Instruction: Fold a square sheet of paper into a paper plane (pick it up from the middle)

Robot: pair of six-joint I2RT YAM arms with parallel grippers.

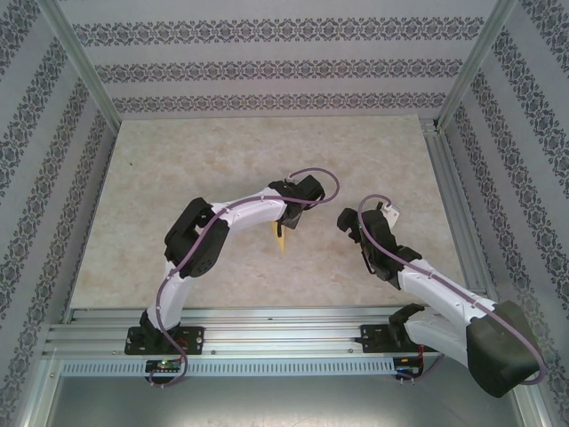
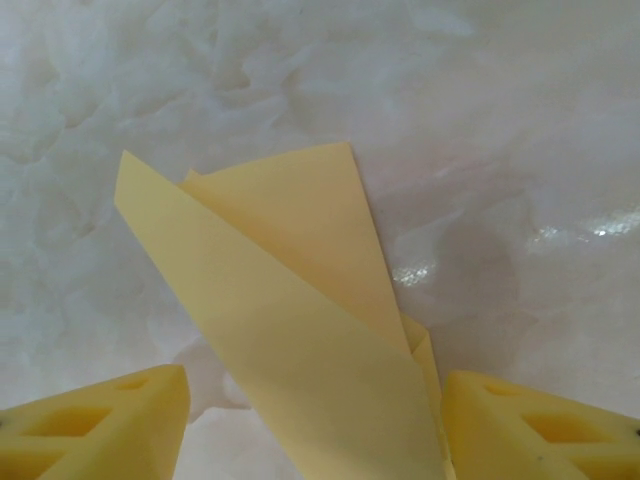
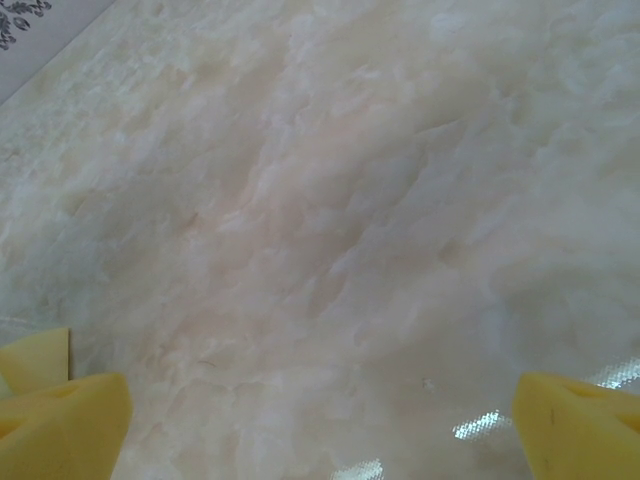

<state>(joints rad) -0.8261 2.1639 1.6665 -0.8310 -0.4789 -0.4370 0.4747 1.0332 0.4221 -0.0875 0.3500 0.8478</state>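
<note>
The yellow paper (image 2: 300,300) is folded into a narrow pointed shape with overlapping flaps, like a paper plane. It lies on the pale marble table, its wide end pointing away from my left wrist camera. My left gripper (image 2: 315,400) straddles its near end with jaws apart. The left finger (image 2: 110,420) stands clear of the paper, and the right finger (image 2: 530,425) is close beside its edge. From above, the paper (image 1: 281,238) pokes out just below the left gripper (image 1: 289,218). My right gripper (image 1: 351,227) hangs open over bare table to the right, nothing between its fingers (image 3: 65,420).
Patterned walls and metal frame posts (image 1: 84,67) enclose the marble tabletop (image 1: 178,169). An aluminium rail (image 1: 267,334) runs along the near edge, carrying both arm bases. Open table lies behind and to the left of the arms.
</note>
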